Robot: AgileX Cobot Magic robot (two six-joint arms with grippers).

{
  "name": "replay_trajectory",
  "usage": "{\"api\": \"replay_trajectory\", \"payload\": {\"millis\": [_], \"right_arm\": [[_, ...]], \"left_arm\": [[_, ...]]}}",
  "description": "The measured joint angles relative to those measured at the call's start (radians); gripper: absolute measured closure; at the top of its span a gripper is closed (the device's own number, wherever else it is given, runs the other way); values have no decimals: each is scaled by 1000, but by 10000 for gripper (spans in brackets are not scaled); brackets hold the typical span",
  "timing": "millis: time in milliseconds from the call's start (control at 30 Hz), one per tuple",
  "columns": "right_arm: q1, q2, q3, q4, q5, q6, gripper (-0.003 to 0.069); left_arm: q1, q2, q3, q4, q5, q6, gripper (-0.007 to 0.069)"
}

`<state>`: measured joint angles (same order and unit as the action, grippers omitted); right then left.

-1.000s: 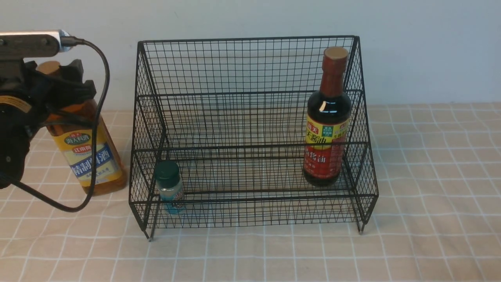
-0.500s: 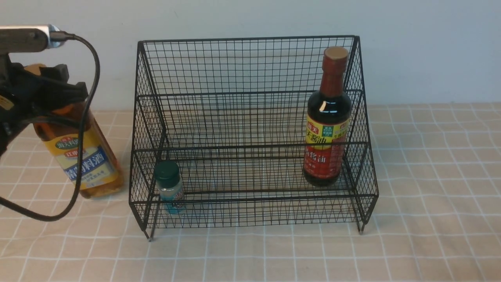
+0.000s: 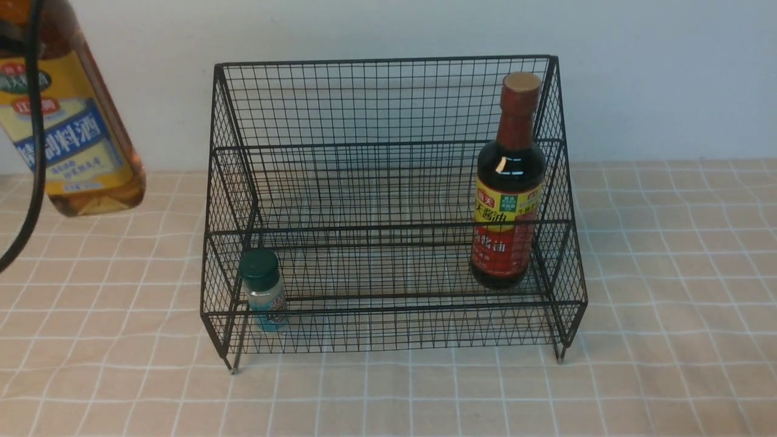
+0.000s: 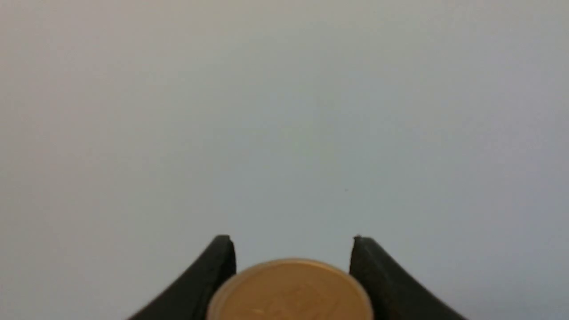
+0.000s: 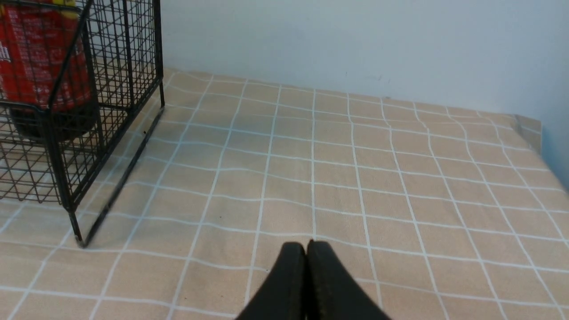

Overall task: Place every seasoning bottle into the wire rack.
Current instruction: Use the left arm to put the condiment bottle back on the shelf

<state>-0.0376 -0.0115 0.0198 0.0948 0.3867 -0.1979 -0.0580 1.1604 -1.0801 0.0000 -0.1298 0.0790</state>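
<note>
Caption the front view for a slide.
Amber bottle hangs tilted in midair left of the wire rack, which holds the dark sauce bottle and shaker.

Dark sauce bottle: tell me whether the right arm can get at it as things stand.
Probably, but only from above. The right claw is shut and empty beside the wire rack, whose mesh side wall stands between it and the dark sauce bottle; the rack is open on top.
</note>
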Motion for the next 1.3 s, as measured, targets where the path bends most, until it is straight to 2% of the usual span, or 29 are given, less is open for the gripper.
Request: {"api": "replay_trajectory", "payload": {"millis": [167,333,600,867,1300], "right_arm": [[0,0,0,0,0,0,673],[0,0,0,0,0,0,673],[0,0,0,1,0,0,673],[0,0,0,1,0,0,673],[0,0,0,1,0,0,673]], "left_arm": [[-117,4,-41,0,30,-6,324],[-183,42,-58,-14,7,-11,324],[-209,140,-58,-14,-50,-11,324],[-214,177,-58,-20,-74,-63,324],[-272,197,-58,-20,-127,-26,324]]}}
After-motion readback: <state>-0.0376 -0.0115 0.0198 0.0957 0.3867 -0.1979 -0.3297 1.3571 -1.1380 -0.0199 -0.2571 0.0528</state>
